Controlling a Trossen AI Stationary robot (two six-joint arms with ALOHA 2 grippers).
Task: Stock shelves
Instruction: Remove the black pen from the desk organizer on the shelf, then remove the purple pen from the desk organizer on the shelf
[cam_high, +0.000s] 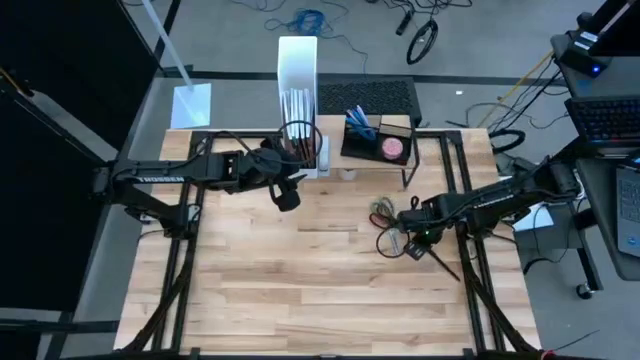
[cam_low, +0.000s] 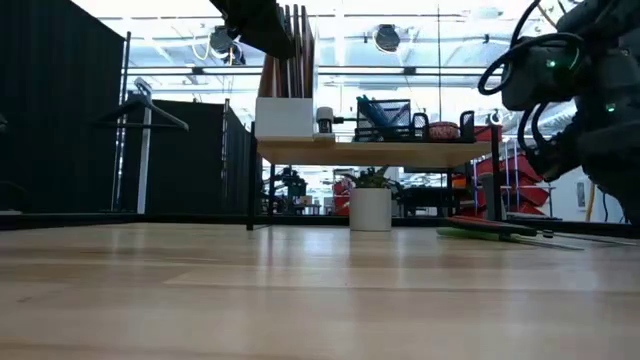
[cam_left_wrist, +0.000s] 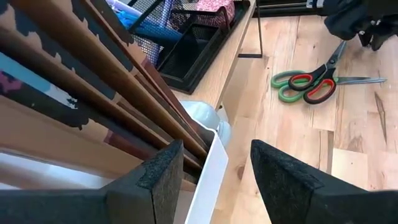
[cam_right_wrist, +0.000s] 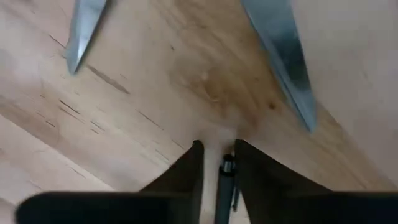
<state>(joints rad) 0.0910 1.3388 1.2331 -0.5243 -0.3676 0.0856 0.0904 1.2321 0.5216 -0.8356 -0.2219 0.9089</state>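
The shelves (cam_low: 370, 152) are a low light-wood riser on black legs at the table's far middle. On it stand a white file box (cam_high: 298, 90) of brown folders and a black organizer tray (cam_high: 378, 140). My left gripper (cam_left_wrist: 214, 162) hangs open above the file box's near end (cam_left_wrist: 208, 165), touching nothing that I can see. Right of centre, my right gripper (cam_high: 408, 243) points down at the table, slightly open over a thin dark pen (cam_right_wrist: 225, 180). Two pairs of scissors (cam_high: 385, 212) lie on the table just beyond it. The thin dark pen (cam_right_wrist: 226, 167) is below my right gripper's two parted fingers (cam_right_wrist: 189, 168), which come from above and point down at the table. The pen runs across the way the fingers point. Whether its tip rests on the table, I cannot tell.
A small white pot (cam_low: 370, 210) stands under the riser. The scissors' blades (cam_right_wrist: 280, 56) lie just ahead of my right fingers. A thin dark stick (cam_high: 445, 265) lies on the table near my right arm. The near half of the table (cam_high: 300, 300) is bare wood.
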